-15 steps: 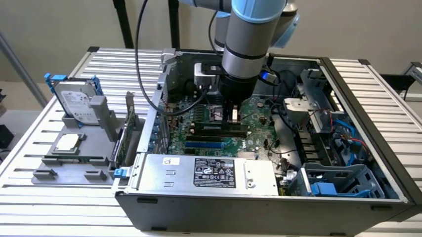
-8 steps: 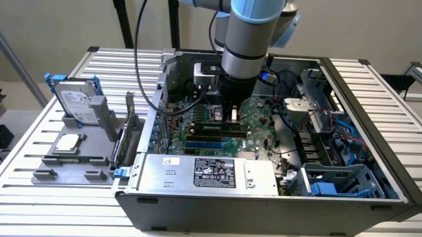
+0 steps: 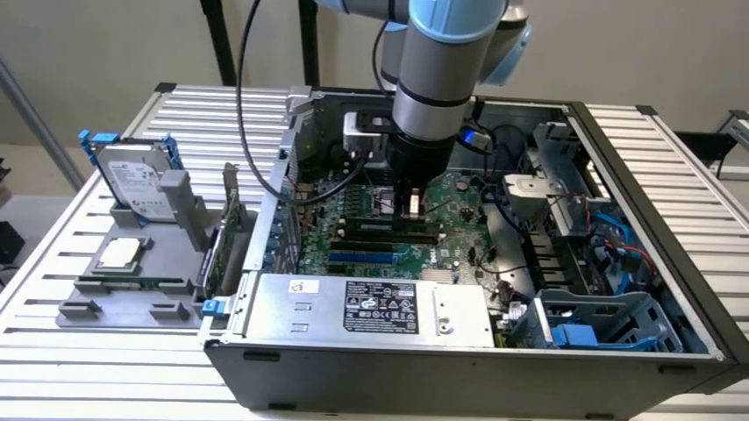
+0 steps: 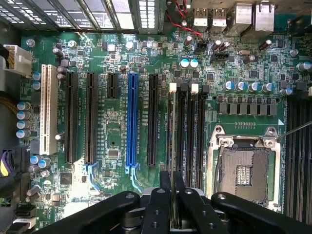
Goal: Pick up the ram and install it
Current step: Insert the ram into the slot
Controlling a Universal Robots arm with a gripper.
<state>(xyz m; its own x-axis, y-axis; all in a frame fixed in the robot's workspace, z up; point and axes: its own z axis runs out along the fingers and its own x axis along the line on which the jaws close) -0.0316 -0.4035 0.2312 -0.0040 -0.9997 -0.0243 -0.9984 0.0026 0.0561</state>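
The hand (image 4: 174,214) is reaching down inside the open computer case (image 3: 468,368), its black fingers (image 4: 158,209) nearly closed and pinching the ram (image 4: 173,146) by its upper edge. In the wrist view the ram is showing edge-on as a thin stick, standing upright over a black memory slot (image 4: 179,131) with white latches at its far end; whether its lower edge is already sitting in the slot cannot be told. In the exterior view the hand (image 3: 411,209) is hanging straight down from the grey arm (image 3: 436,79) over the middle of the green motherboard (image 3: 351,237).

Beside the memory slots, the blue expansion slot (image 4: 131,119) is running parallel, with black slots and a white slot (image 4: 45,109) farther out. On the other side the open processor socket (image 4: 243,170) is lying in its metal frame.

The power supply (image 3: 363,307) with its label is filling the near edge of the case. Outside the case, toward the exterior view's left, a grey holder (image 3: 129,281) is standing on the slatted worktop (image 3: 70,351), carrying a hard drive (image 3: 131,184) upright, a square silver processor (image 3: 121,254) lying flat, and a green expansion card (image 3: 228,228) on edge just beside the case wall.
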